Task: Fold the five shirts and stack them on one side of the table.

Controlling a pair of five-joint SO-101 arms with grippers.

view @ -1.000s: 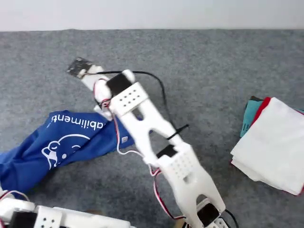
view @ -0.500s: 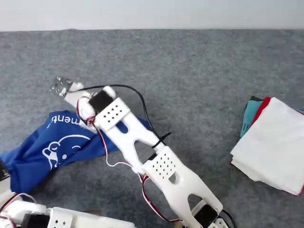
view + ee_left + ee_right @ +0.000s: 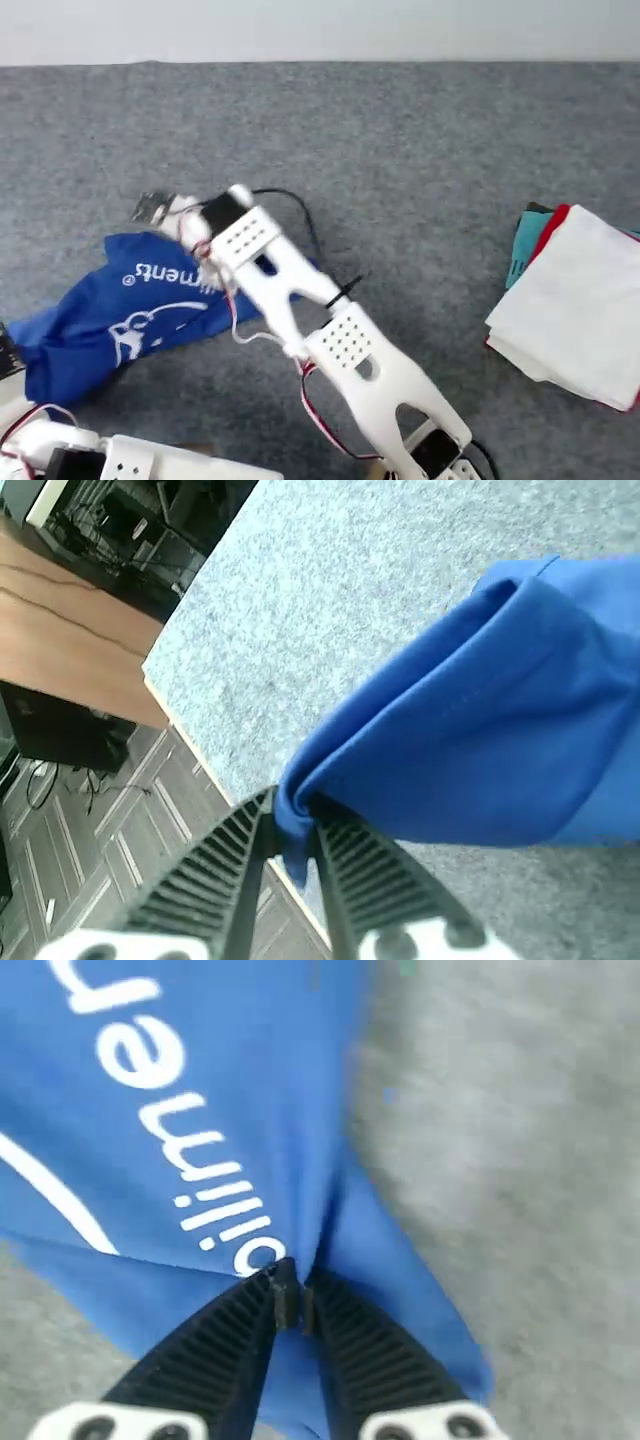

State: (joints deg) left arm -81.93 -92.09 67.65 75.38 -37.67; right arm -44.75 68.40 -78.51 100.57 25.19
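While fingers point(image 3: 215, 865) pinch it, blue shirt point(image 3: 110, 310), slanting near-left to centre

The right arm point(image 3: 340, 340) was white plastic, with hole-dotted flat plates, black motors at the joints and red, white and black cables point(image 3: 305, 215) alongside. The left claw point(image 3: 290, 802) and right claw point(image 3: 290, 1278) had black ribbed fingers point(image 3: 200, 870) on white bases with screw holes.

High view looks down over the table point(image 3: 400, 130); wrist views sit close, seemingly sharing the blue shirt point(image 3: 480, 730).
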